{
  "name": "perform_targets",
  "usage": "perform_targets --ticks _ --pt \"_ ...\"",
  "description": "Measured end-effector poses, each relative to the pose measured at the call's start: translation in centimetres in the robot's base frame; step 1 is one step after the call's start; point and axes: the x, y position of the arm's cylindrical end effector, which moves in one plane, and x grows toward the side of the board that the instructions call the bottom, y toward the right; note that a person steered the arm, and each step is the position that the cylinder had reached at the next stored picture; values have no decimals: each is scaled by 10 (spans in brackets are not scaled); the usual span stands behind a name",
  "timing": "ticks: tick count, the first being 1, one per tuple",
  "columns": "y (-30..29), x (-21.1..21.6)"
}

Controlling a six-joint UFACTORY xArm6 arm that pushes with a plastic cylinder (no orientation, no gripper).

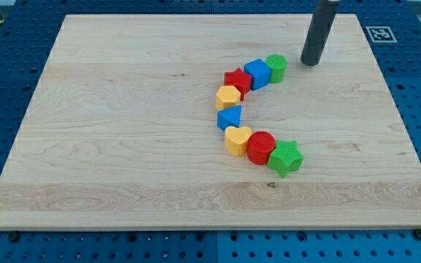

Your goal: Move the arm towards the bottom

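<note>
My tip (310, 63) rests on the wooden board (123, 109) near the view's top right, the dark rod rising straight up out of frame. It is a plain rod end with nothing to open or close, and it touches no block.

I place everything else from the green cylinder (275, 67), the closest block, which sits just to the view's left of my tip with a small gap of bare wood between them. Touching the green cylinder on its left is the blue cube (257, 74). Further left and slightly lower is the red star (238, 79), pressed against the cube. Below and left of that comes the yellow hexagon (228, 96). Well below the green cylinder and to its left sits a small blue block (229, 117), its shape unclear to me. Lower still is the yellow heart (237, 140), then the red cylinder (261, 147) against it, and the green star (286, 157), which lies almost directly beneath the green cylinder, well apart from it. Together the eight blocks curve like a letter C opening toward the view's right.
</note>
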Motion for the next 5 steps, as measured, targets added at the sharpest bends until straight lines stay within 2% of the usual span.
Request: perform_targets --ticks 5 --pt "7 74"
